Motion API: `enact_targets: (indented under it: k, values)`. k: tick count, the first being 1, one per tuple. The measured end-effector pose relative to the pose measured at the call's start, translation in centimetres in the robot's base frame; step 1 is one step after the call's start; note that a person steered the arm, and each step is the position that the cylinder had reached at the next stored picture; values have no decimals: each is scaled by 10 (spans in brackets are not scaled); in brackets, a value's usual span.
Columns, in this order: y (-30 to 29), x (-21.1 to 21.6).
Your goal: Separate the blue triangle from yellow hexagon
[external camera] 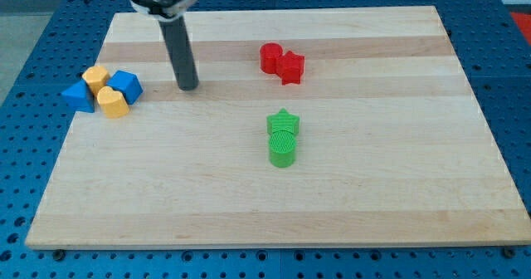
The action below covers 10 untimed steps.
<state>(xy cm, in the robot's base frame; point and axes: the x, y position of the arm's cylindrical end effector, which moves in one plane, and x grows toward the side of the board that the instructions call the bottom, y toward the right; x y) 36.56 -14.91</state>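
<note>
A blue triangle (79, 95) lies at the view's left edge of the wooden board (373, 188). A yellow hexagon (95, 77) touches its upper right side. A yellow heart-shaped block (112, 102) sits just below the hexagon, and a blue block (126, 85) sits to the hexagon's right. These four blocks form one tight cluster. My tip (188, 86) rests on the board to the right of the cluster, apart from the blue block by a clear gap.
Two red blocks (282, 61) touch each other near the view's top centre. A green star (283, 124) and a green cylinder (283, 150) touch each other at the centre. A blue perforated table surrounds the board.
</note>
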Motion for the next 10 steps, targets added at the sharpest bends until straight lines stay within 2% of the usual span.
enact_targets:
  k: [2, 3, 4, 6, 10]
  values:
    - [-88, -62]
    - [-154, -62]
    - [-156, -59]
    - [-156, 2]
    - [-153, 69]
